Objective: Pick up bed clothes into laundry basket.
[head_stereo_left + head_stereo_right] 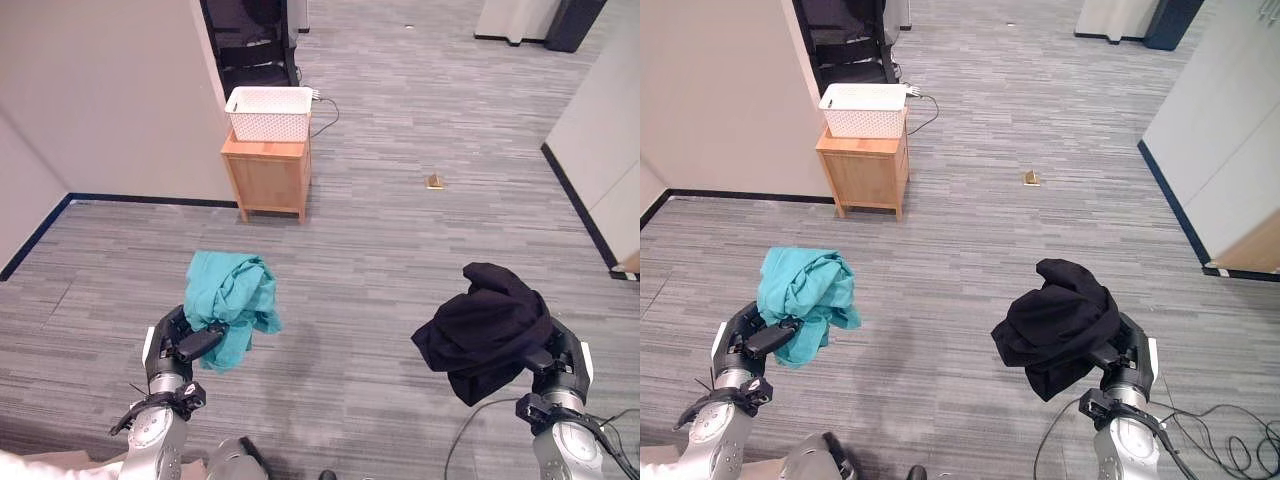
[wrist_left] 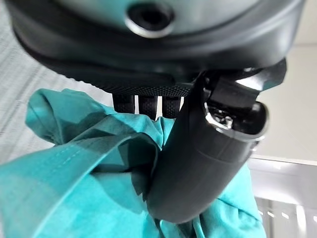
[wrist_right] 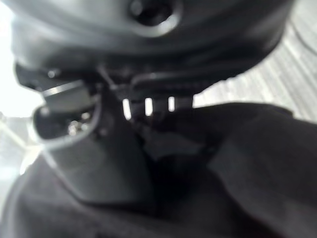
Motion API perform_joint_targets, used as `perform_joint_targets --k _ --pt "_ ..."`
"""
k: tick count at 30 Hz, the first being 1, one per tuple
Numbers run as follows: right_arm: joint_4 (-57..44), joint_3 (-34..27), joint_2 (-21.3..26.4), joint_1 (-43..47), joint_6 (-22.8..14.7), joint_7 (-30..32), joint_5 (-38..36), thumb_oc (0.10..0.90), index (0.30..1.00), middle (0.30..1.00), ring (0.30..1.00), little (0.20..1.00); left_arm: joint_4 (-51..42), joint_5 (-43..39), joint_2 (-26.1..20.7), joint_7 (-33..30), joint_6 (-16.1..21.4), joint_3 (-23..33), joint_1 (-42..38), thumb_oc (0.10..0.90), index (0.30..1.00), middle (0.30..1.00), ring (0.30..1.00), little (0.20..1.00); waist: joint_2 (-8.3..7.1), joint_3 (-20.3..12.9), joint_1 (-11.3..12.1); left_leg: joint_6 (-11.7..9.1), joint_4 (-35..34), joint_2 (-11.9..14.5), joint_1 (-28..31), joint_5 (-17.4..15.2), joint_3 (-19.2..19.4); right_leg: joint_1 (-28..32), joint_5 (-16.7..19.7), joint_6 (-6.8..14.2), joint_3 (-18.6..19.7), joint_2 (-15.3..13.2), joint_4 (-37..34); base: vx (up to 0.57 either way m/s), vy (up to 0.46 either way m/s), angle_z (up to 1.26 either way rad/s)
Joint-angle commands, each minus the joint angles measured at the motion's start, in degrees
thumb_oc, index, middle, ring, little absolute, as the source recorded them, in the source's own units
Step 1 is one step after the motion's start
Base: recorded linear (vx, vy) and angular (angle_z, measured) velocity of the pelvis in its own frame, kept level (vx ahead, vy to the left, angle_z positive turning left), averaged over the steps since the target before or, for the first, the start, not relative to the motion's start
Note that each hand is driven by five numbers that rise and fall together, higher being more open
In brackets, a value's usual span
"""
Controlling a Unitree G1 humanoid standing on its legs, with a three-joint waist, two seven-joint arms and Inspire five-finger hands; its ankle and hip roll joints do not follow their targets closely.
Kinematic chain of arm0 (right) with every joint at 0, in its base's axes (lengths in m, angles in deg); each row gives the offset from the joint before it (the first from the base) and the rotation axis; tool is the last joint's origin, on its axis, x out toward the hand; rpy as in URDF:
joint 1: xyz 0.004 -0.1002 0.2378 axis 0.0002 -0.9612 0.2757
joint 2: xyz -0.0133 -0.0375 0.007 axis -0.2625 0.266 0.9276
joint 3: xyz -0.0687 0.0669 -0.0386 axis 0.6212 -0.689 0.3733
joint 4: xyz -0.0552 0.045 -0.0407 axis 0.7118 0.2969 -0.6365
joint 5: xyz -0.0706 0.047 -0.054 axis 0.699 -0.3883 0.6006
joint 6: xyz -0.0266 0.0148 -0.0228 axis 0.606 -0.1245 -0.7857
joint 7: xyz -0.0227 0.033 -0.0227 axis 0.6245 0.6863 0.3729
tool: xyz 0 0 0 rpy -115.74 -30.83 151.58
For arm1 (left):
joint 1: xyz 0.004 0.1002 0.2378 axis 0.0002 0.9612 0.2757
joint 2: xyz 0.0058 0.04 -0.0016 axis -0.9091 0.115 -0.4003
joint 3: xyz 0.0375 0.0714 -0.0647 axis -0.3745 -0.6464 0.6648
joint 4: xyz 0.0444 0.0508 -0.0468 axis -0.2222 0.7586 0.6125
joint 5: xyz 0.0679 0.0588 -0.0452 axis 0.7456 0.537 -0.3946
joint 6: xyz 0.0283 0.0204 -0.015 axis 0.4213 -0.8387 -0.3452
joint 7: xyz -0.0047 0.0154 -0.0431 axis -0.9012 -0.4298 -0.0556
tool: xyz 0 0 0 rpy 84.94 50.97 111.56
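1. My left hand holds a bunched teal garment at the lower left of the head view, lifted above the grey carpet floor.
2. In the left wrist view the thumb presses across the teal cloth and the fingers curl into its folds, so I read this hand as clamped on the garment.
3. My right hand holds a crumpled black garment at the lower right, also raised off the floor.
4. The black cloth drapes over the top of the right hand and hangs toward the middle of the scene.
5. In the right wrist view the thumb lies against the dark fabric and the fingers appear to sink into it; the view is dim there, but the hand looks closed on the garment.
6. The two garments are well apart, one on each side of me, with bare carpet between them.
7. A white perforated laundry basket stands farther ahead, on top of a small wooden cabinet.
8. The cabinet stands against the corner of a beige wall; I cannot tell what the basket holds from this angle.
9. A small brown object lies on the carpet to the right of the cabinet, too small to identify.
10. A dark cable trails from the basket's right side down to the floor.
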Motion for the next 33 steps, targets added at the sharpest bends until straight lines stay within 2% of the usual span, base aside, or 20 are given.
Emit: perform_joint_targets --k 1,3,7,9,10,11,13,14,15,16,17,19,21,23,25,26,27,29,31,33 --pt "-5.00 -2.34 2.62 3.11 -5.93 -1.23 0.50 0.400 0.300 0.300 0.300 0.300 -5.54 -0.63 -7.15 -0.69 7.57 2.04 -6.40 0.400 0.300 0.300 0.300 0.300 -4.01 -4.31 1.35 -7.39 -22.44 -5.73 10.64 9.54 2.56 20.46 7.81 9.48 -3.75 -1.89 -25.49 0.70 0.206 -0.39" --pt "-3.96 -0.64 3.10 4.51 -5.57 -1.50 0.62 0.400 0.300 0.300 0.300 0.300 -5.31 0.21 -7.81 -1.37 7.65 2.44 -6.09 0.400 0.300 0.300 0.300 0.300 -3.82 -5.34 2.62 -7.01 -23.82 -6.27 10.72 10.91 1.80 23.08 7.21 9.66 -2.88 -2.21 -24.94 0.64 0.134 -0.16" --pt "-4.73 0.61 2.19 5.06 -4.40 -2.34 1.56 0.400 0.300 0.300 0.300 0.300 -6.03 -0.82 -8.79 -1.16 7.64 3.87 -5.10 0.400 0.300 0.300 0.300 0.300 -4.54 -8.01 2.79 -3.92 -25.56 -8.25 15.07 8.17 7.59 23.32 8.71 12.39 -3.44 -5.75 -20.35 0.51 0.169 -0.56" --pt "-4.77 0.58 1.95 5.51 -4.58 -1.34 3.45 0.400 0.300 0.300 0.300 0.300 -5.26 -1.64 -9.71 -1.25 7.63 3.03 -7.07 0.400 0.300 0.300 0.300 0.300 -6.79 -7.49 3.91 2.14 -20.24 -12.82 14.72 -0.67 7.46 19.42 23.07 17.89 -3.25 -12.38 -3.55 0.57 0.317 0.08" --pt "-4.95 0.71 1.40 5.17 -4.78 -1.32 2.95 0.400 0.300 0.300 0.300 0.300 -5.55 -2.16 -10.10 -1.48 7.89 2.74 -7.99 0.400 0.300 0.300 0.300 0.300 -6.52 -6.89 3.30 3.11 -19.65 -13.59 16.06 -2.70 7.00 17.59 28.12 18.54 -2.37 -13.70 2.10 0.30 0.239 0.21" --pt "-5.01 0.67 1.32 5.22 -4.79 -1.33 2.91 0.400 0.300 0.300 0.300 0.300 -5.46 -2.22 -10.21 -1.51 7.91 2.73 -8.15 0.400 0.300 0.300 0.300 0.300 -6.55 -6.75 3.35 3.50 -19.44 -13.75 15.95 -3.16 7.07 17.08 28.14 18.88 -2.04 -13.99 2.92 0.32 0.234 0.36" --pt "-5.31 1.13 0.73 4.73 -4.58 -1.47 4.27 0.400 0.300 0.300 0.300 0.300 -5.88 -2.80 -10.50 -1.90 8.40 2.58 -8.70 0.400 0.300 0.300 0.300 0.300 -5.17 -4.85 1.76 5.58 -20.50 -15.56 20.74 -6.07 5.80 9.67 30.86 18.46 -0.04 -15.68 13.73 0.48 0.326 0.69" --pt "-5.26 0.93 0.36 4.11 -4.09 -1.39 4.99 0.400 0.300 0.300 0.300 0.300 -5.62 -2.48 -11.02 -2.60 8.47 2.57 -9.57 0.400 0.300 0.300 0.300 0.300 -3.74 -3.66 -0.11 7.07 -22.24 -17.16 24.71 -8.59 3.36 3.18 27.18 17.75 1.28 -15.23 20.80 0.85 0.350 0.67" --pt "-4.83 0.55 -0.26 2.63 -3.84 -1.83 5.03 0.400 0.300 0.300 0.300 0.300 -5.79 -2.20 -11.67 -2.43 8.12 2.23 -10.68 0.400 0.300 0.300 0.300 0.300 -2.27 -2.57 -2.51 6.71 -23.58 -17.95 29.73 -10.20 1.38 -4.58 21.85 16.62 -0.10 -15.89 19.35 0.69 0.225 0.39" --pt "-4.91 0.47 -0.22 2.56 -3.81 -1.88 5.06 0.400 0.300 0.300 0.300 0.300 -5.73 -2.22 -11.62 -2.41 8.08 2.19 -10.75 0.400 0.300 0.300 0.300 0.300 -2.23 -2.62 -2.77 6.65 -23.92 -18.08 29.89 -10.27 1.01 -4.41 21.33 16.55 -0.44 -16.02 19.56 0.92 0.021 1.26" --pt "-4.16 -1.47 -0.94 0.57 -3.43 -2.06 4.00 0.400 0.300 0.300 0.300 0.300 -6.10 -4.57 -10.51 -1.26 8.32 1.74 -11.68 0.400 0.300 0.300 0.300 0.300 -2.02 -2.07 -6.06 4.87 -24.20 -19.17 33.67 -11.64 -3.68 -9.36 17.22 15.55 1.91 -12.83 7.19 0.72 -0.110 1.29" --pt "-4.00 -2.13 -1.18 -0.53 -3.47 -1.92 3.57 0.400 0.300 0.300 0.300 0.300 -4.74 -5.00 -9.77 -0.93 8.42 0.57 -12.93 0.400 0.300 0.300 0.300 0.300 -2.47 -2.88 -8.27 3.06 -24.67 -18.68 35.15 -11.98 -4.74 -8.02 18.65 15.58 4.68 -9.70 -10.25 0.68 -0.181 1.06" --pt "-4.44 -2.97 -1.07 -1.22 -3.65 -1.87 4.01 0.400 0.300 0.300 0.300 0.300 -3.58 -3.53 -9.64 -0.69 8.37 -0.66 -14.33 0.400 0.300 0.300 0.300 0.300 -2.59 -3.85 -9.22 1.21 -25.23 -18.06 37.33 -11.40 -6.52 -8.77 21.24 16.94 6.10 -8.27 -18.02 0.52 -0.156 1.15" --pt "-4.70 -4.06 -0.01 -2.26 -3.58 -2.06 4.64 0.400 0.300 0.300 0.300 0.300 -3.60 -1.98 -8.82 0.67 8.32 -1.83 -15.24 0.400 0.300 0.300 0.300 0.300 -2.90 -5.08 -9.69 -0.82 -21.70 -16.50 38.02 -10.02 -7.45 -6.91 22.47 16.38 2.22 -8.33 -17.43 0.49 -0.183 0.58" --pt "-4.59 -4.13 0.12 -2.31 -3.67 -2.09 4.62 0.400 0.300 0.300 0.300 0.300 -3.52 -1.99 -8.70 0.80 8.40 -1.88 -15.22 0.400 0.300 0.300 0.300 0.300 -2.59 -4.96 -9.97 -1.08 -20.91 -15.95 37.90 -10.54 -7.83 -6.36 22.33 16.35 1.76 -8.10 -17.74 0.32 -0.222 0.86" --pt "-3.62 -5.14 1.70 -1.71 -4.55 -1.30 3.52 0.400 0.300 0.300 0.300 0.300 -2.59 -4.86 -7.48 1.27 8.72 -2.77 -15.87 0.400 0.300 0.300 0.300 0.300 -3.80 -5.53 -9.22 -3.84 -7.38 -10.69 32.92 -3.84 -9.72 -1.91 20.08 13.00 2.25 -6.31 -19.01 0.34 -0.340 0.54" --pt "-3.51 -5.20 1.72 -1.67 -4.63 -1.29 3.45 0.400 0.300 0.300 0.300 0.300 -2.59 -4.91 -7.52 1.28 8.72 -2.84 -15.93 0.400 0.300 0.300 0.300 0.300 -3.78 -5.51 -9.39 -4.09 -6.32 -10.28 32.24 -4.06 -10.16 -1.85 20.15 12.77 1.95 -6.16 -19.23 0.45 -0.453 0.54" --pt "-3.21 -6.19 3.63 -1.05 -5.67 -0.37 2.18 0.400 0.300 0.300 0.300 0.300 -2.87 -6.99 -6.72 1.18 8.92 -3.02 -15.61 0.400 0.300 0.300 0.300 0.300 -5.76 -4.62 -8.40 -4.95 4.24 -5.59 26.59 0.02 -10.02 3.57 17.62 9.45 -0.54 -5.43 -21.88 0.34 -0.275 0.93" --pt "-2.83 -7.11 4.48 -1.23 -5.12 -0.37 2.32 0.400 0.300 0.300 0.300 0.300 -2.84 -7.21 -6.56 1.47 8.51 -2.72 -14.87 0.400 0.300 0.300 0.300 0.300 -6.23 -4.33 -7.96 -6.41 2.58 -2.80 23.60 -1.29 -6.40 7.25 16.20 9.70 -1.63 -5.49 -23.42 0.32 -0.122 0.26" --pt "-2.69 -7.26 5.08 -1.12 -5.11 -0.57 2.40 0.400 0.300 0.300 0.300 0.300 -2.64 -7.63 -6.35 1.81 8.38 -2.58 -14.50 0.400 0.300 0.300 0.300 0.300 -6.68 -4.31 -7.48 -5.56 -0.94 -3.04 22.48 -1.92 -3.34 8.30 16.84 9.93 -2.78 -6.14 -24.52 0.13 0.017 0.52"
